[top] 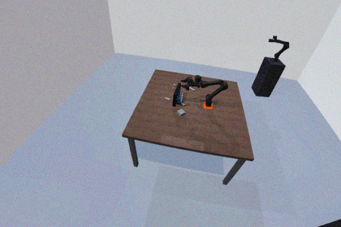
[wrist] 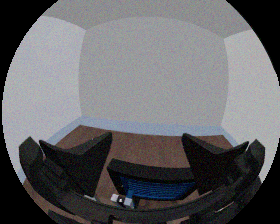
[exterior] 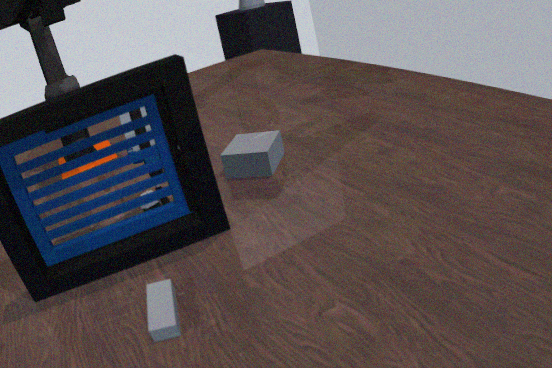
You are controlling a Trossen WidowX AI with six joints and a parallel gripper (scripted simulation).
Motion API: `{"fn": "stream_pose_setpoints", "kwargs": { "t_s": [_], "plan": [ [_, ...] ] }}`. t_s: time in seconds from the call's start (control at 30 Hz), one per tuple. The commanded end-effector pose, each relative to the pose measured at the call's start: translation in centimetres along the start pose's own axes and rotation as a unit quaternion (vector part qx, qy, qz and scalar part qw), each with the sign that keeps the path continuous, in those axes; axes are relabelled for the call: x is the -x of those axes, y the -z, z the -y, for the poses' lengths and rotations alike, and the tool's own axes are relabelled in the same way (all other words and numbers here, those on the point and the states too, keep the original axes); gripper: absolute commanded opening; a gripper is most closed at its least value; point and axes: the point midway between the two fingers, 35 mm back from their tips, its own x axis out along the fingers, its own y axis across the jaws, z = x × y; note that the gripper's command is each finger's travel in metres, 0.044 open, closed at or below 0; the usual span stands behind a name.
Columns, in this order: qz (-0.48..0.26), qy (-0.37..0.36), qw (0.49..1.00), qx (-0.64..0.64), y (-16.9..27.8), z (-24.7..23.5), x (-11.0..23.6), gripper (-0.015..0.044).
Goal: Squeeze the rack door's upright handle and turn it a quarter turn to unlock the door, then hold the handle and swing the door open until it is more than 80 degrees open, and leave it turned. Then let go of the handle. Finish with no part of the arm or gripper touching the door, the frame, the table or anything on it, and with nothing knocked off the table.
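The rack door (top: 178, 97) (exterior: 115, 232) (wrist: 157, 190) is a blue slatted panel. It lies flush in its upright black frame (top: 175, 100) (exterior: 200, 176) (wrist: 150, 170), apparently closed. The pale handle (top: 181, 97) (wrist: 116, 198) stands upright on the arm's side of the door; the exterior view shows only pale pieces through the slats. My gripper (top: 183, 84) (wrist: 148, 137) is open and empty, above and back from the frame. The handle is below the fingers, low in the wrist view, and not between them. Its exact turn is too small to tell.
A grey block (top: 181, 112) (exterior: 250, 163) lies beside the frame on the wooden table (top: 188, 130) (exterior: 400, 251). A slim pale block (top: 167, 99) (exterior: 162, 308) lies on the side of the frame away from the arm. Another pale piece (top: 191, 89) lies near the gripper, and small ones (top: 173, 87) lie past the frame's far end.
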Motion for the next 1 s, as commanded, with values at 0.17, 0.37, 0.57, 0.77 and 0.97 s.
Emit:
{"fn": "stream_pose_setpoints", "kwargs": {
  "t_s": [0.17, 0.37, 0.57, 0.77, 0.97],
  "plan": [
    [-0.047, -0.003, 0.999, -0.011, 0.6, -0.3, -1.1, 0.0297],
    [-0.110, -0.006, 0.994, -0.024, 1.4, -0.7, -2.2, 0.0297],
    [-0.172, -0.007, 0.984, -0.036, 2.3, -1.1, -3.0, 0.0297],
    [-0.233, -0.006, 0.971, -0.047, 3.2, -1.6, -3.6, 0.0297],
    [-0.294, -0.003, 0.954, -0.056, 4.1, -2.0, -3.8, 0.0297]
  ]
}}
